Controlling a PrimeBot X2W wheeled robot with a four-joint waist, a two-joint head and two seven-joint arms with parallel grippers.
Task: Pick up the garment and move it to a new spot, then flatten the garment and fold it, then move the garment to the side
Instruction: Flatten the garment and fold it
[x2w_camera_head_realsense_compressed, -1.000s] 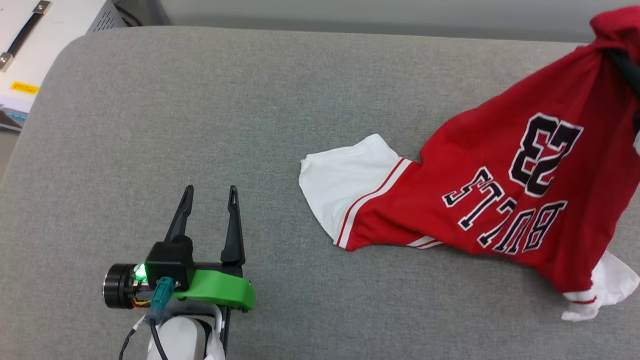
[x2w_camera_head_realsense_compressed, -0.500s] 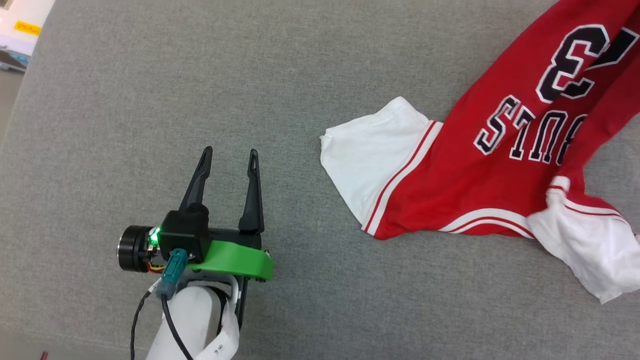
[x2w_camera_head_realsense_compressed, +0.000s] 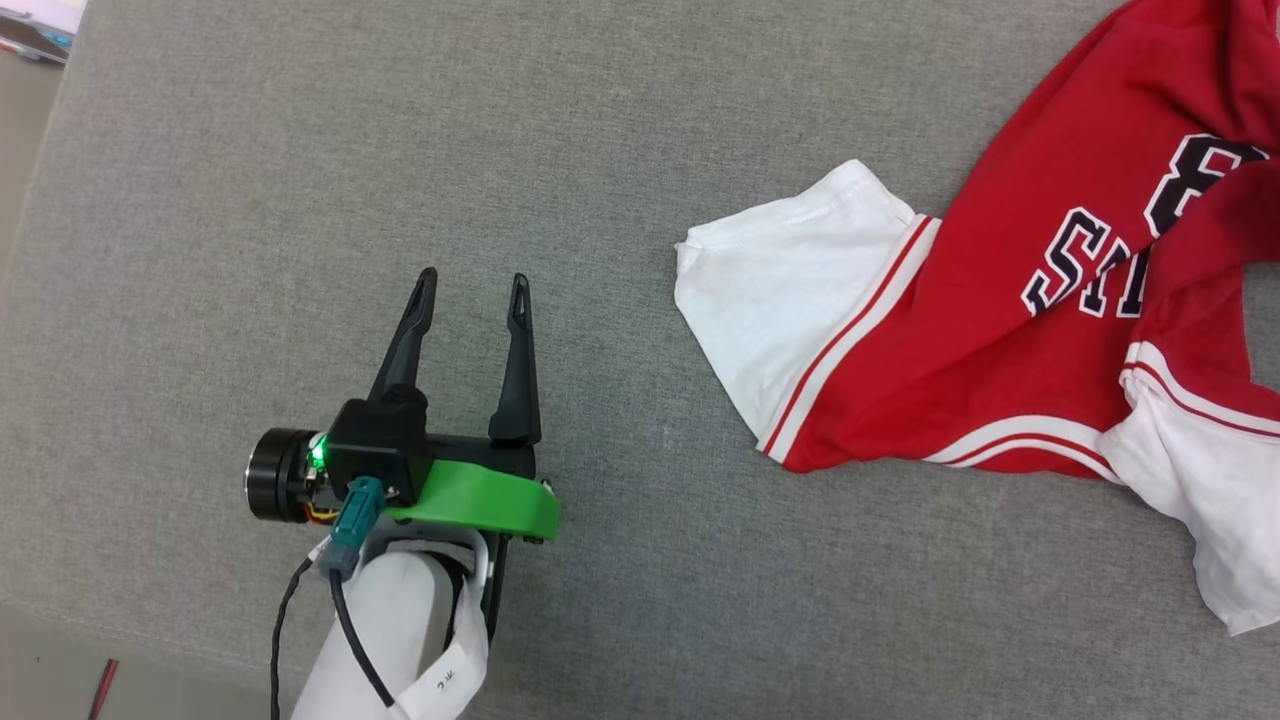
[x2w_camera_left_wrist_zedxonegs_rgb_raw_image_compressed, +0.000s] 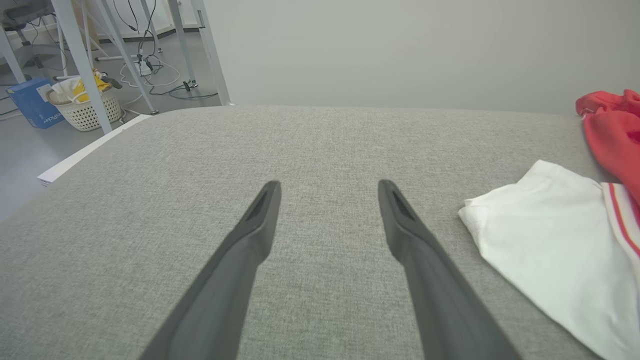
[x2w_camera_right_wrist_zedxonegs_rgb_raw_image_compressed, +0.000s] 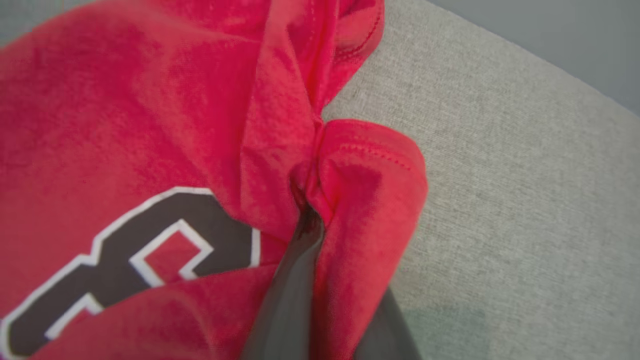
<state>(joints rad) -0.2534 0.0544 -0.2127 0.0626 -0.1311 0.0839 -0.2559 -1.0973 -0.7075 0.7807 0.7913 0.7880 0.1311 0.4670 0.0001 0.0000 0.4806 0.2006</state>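
Observation:
The garment (x2w_camera_head_realsense_compressed: 960, 370) is a red jersey with white sleeves and black lettering, rumpled at the right of the grey cushion (x2w_camera_head_realsense_compressed: 600, 130). One white sleeve (x2w_camera_head_realsense_compressed: 790, 290) lies spread toward the middle. My left gripper (x2w_camera_head_realsense_compressed: 473, 284) hovers open and empty at the lower left, well apart from the sleeve (x2w_camera_left_wrist_zedxonegs_rgb_raw_image_compressed: 545, 235), its fingers (x2w_camera_left_wrist_zedxonegs_rgb_raw_image_compressed: 255, 225) spread over bare fabric. In the right wrist view my right gripper (x2w_camera_right_wrist_zedxonegs_rgb_raw_image_compressed: 307, 212) is shut on a bunched red fold of the garment (x2w_camera_right_wrist_zedxonegs_rgb_raw_image_compressed: 150, 100), with cloth wrapped around both fingers.
The grey cushion's (x2w_camera_left_wrist_zedxonegs_rgb_raw_image_compressed: 320, 145) left edge drops to a floor with metal table legs (x2w_camera_left_wrist_zedxonegs_rgb_raw_image_compressed: 80, 55), a white basket (x2w_camera_left_wrist_zedxonegs_rgb_raw_image_compressed: 87, 107), a blue box (x2w_camera_left_wrist_zedxonegs_rgb_raw_image_compressed: 32, 100) and cables. A grey wall stands behind the cushion.
The head camera has tilted down. The garment's red body has been lowered toward the cushion, folding over the number, while the sleeve stays on the cushion. The left gripper stays open.

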